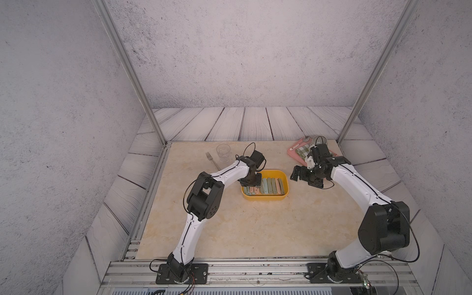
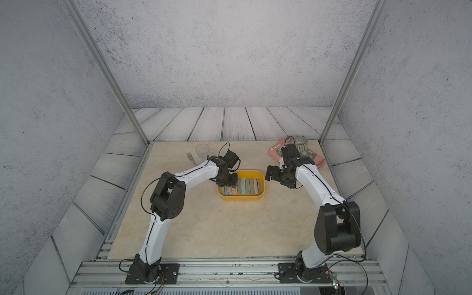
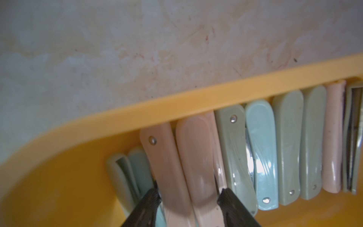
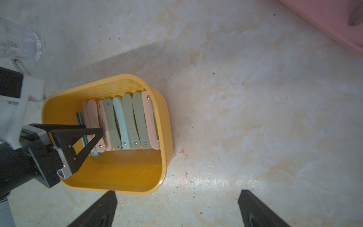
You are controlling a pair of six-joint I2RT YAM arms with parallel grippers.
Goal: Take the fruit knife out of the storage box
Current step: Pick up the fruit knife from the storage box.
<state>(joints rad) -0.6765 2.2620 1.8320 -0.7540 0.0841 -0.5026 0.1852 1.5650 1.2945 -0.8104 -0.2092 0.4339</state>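
Marbled beige tabletop [image 1: 255, 229] lies bare on the near side of the yellow box [image 1: 265, 198], which sits about midway between the two arms. Inside the box, folded knives [image 3: 259, 147] in pink, green and pale blue lie side by side in a row, none lifted out yet. At the box's end nearest the left arm, the left gripper [image 3: 188, 196] reaches down inside, its fingertips partly spread on either side of two pink knives [image 3: 167, 167]; whether they squeeze the handles or merely flank them cannot be told. Just beside the box's other end hangs the right gripper [image 4: 180, 208], spread wide and empty. The step in hand looks like the grasp itself. The next move calls for a firm pinch on a single handle, then a straight lift over the rim without dragging a neighbour. Beyond the box lie a fork [image 1: 210, 158] and a clear glass [image 1: 223, 153], with a pink tray [image 1: 293, 150] farther back.
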